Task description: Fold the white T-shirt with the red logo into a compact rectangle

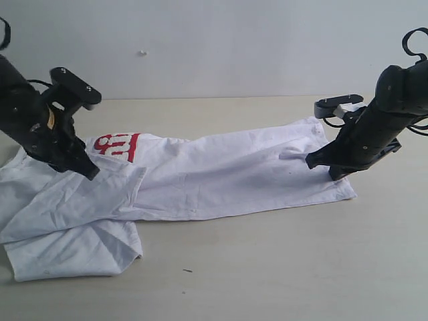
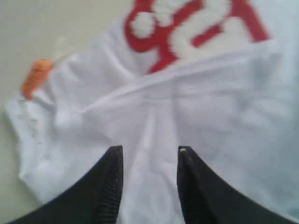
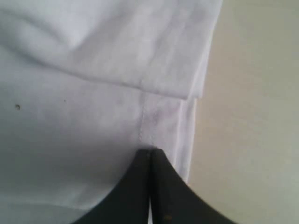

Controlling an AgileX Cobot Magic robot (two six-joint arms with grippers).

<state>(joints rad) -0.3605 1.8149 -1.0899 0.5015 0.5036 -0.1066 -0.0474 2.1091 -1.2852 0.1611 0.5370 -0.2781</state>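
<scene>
The white T-shirt [image 1: 221, 174] lies half-folded on the bench [image 1: 267, 267], red logo [image 1: 117, 145] peeking out. Left pincer [image 2: 150, 149] hangs parted over it (gripping nothing), and right pincer [image 3: 150, 151] is closed tight at the hem.

White cotton short-sleeved T-shirt [image 1: 221, 177] lies on the pale flat tabletop [image 1: 281, 267], spanning lower left to centre right of frame. Red-outlined fuzzy logo [image 1: 117, 146] sits at its upper left, partly under a folded layer.

Left arm [image 1: 27, 114] and right arm [image 1: 384, 120] matte black; black cable [image 1: 414, 40] loops atop right arm. Left hand [image 2: 149, 151] fingers [image 2: 105, 191] pointed, ribbed inside.
</scene>
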